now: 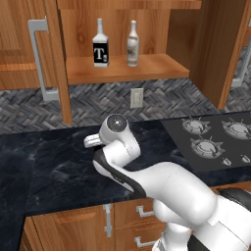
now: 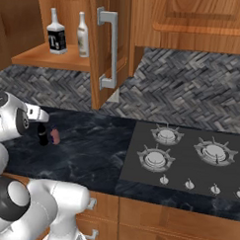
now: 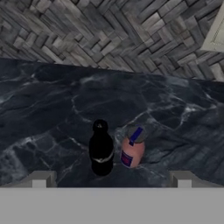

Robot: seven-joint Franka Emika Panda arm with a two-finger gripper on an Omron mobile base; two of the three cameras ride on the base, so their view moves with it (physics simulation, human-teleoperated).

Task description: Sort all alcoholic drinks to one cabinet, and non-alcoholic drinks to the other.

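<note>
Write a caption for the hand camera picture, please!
Open pincer facing a black bottle and pink bottle side by side on the dark counter.

Even, flat rendered light; soft blur, faint sheen on dark countertop (image 1: 59,162).

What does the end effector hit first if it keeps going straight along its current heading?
Probably the black cola bottle, almost centred between the open end effector's fingertips; the pink bottle stands just beside it. Depth is unclear, so it might reach the countertop first.

counter (image 3: 52,100): glossy black marble, white veins
cabinet (image 1: 127,68): smooth brown wood
black bottle (image 3: 101,148): shiny
backsplash (image 3: 109,35) behind counter: matt grey herringbone tile
</note>
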